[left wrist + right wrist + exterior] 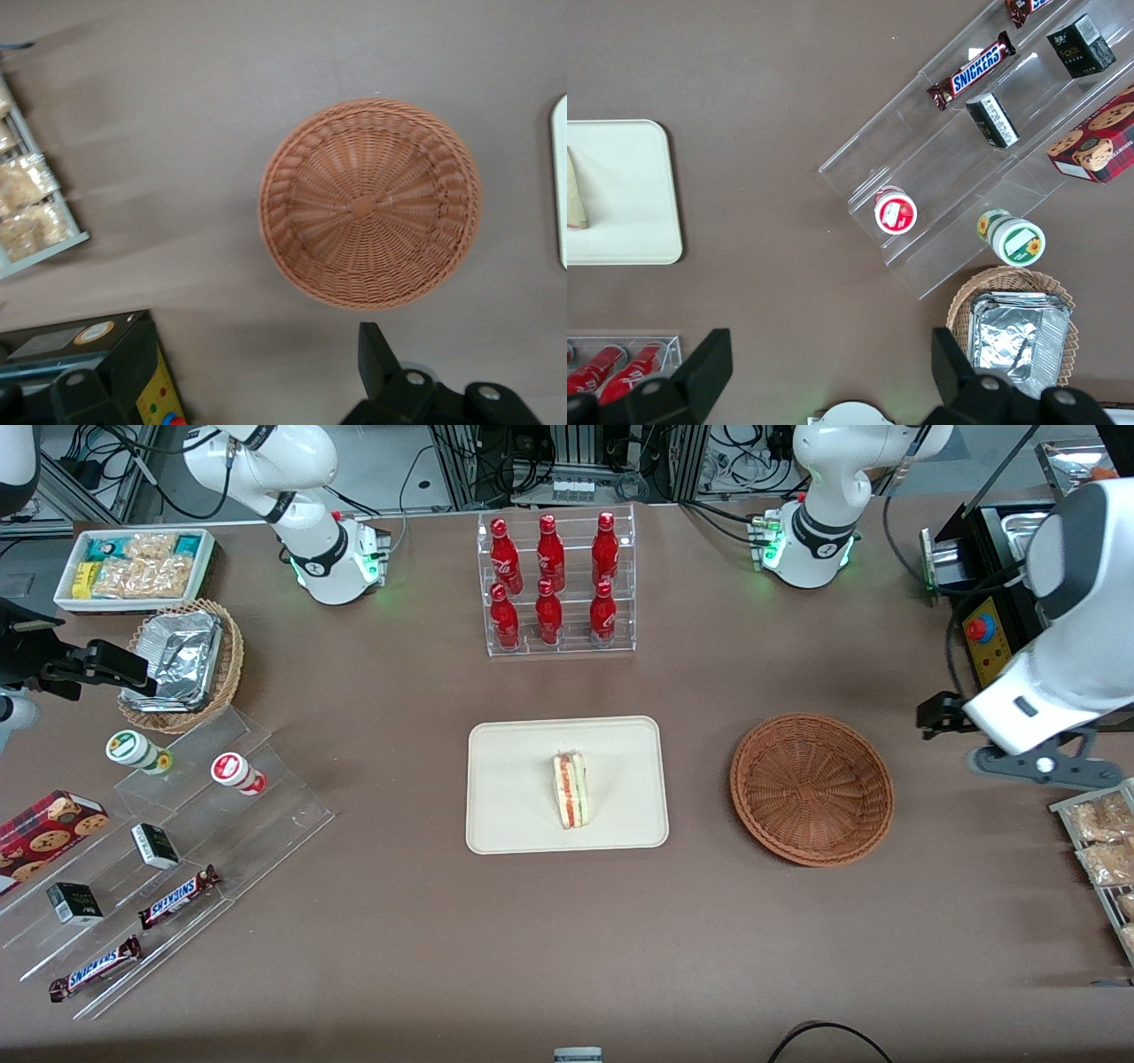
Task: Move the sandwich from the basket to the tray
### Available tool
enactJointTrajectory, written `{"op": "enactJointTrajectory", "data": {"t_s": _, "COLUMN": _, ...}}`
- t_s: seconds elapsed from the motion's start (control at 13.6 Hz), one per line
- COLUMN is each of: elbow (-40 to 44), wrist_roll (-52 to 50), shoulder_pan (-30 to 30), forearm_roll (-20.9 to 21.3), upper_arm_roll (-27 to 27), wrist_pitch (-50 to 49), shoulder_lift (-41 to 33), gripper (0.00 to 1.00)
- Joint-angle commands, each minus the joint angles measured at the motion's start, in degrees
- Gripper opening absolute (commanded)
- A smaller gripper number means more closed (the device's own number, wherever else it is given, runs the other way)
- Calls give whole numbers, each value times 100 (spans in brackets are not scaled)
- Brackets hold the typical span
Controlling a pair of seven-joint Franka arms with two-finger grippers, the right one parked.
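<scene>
Cream-beige tray [567, 785] sits mid-table in the front view, with the sandwich [571, 789] standing on its long edge near the tray's middle, red and green filling facing up. Reddish-brown wicker basket [811, 788] lies beside the tray toward the working arm's end, apart from it, nothing inside. The working arm hangs past the basket at the table's edge; its gripper [941, 717] shows only as a dark tip, clear of both basket and tray. A rack of red bottles [554, 584] stands farther from the camera than the tray.

Left wrist view: the basket [370, 204] shows its bare woven floor; a sliver of the tray [561, 181] sits at the frame's edge. Of the gripper [230, 372], two dark fingers [376, 359] are visible and spread wide, with open table between them and nothing held.

Right wrist view: a corner of the tray [629, 190] with a pale edge of the sandwich [574, 204] resting on it.

Judgement: the transfer looks complete, and what remains is parking the arm. To do that well, stay high and move away from the basket rim, make no sweep over the tray, and leave the wedge alone, since it is balanced on edge and a brush could tip it.
</scene>
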Motion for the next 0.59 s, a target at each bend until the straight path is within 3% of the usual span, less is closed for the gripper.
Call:
{"op": "enactJointTrajectory", "data": {"t_s": 0.0, "elbow": 94, "wrist_roll": 632, "shoulder_pan": -57, "forearm_roll": -132, "upper_arm_roll": 385, "wrist_pitch": -385, "shoulder_lift": -231, "gripper": 100}}
{"op": "enactJointTrajectory", "data": {"t_s": 0.22, "elbow": 341, "wrist_roll": 715, "shoulder_pan": -504, "forearm_roll": -422, "upper_arm_roll": 851, "wrist_pitch": -869, "shoulder_lift": -318, "gripper": 100}}
{"op": "enactJointTrajectory", "data": {"t_s": 0.51, "elbow": 201, "wrist_roll": 671, "shoulder_pan": -725, "forearm_roll": -606, "upper_arm_roll": 888, "wrist_pitch": -1028, "shoulder_lift": -643, "gripper": 100}}
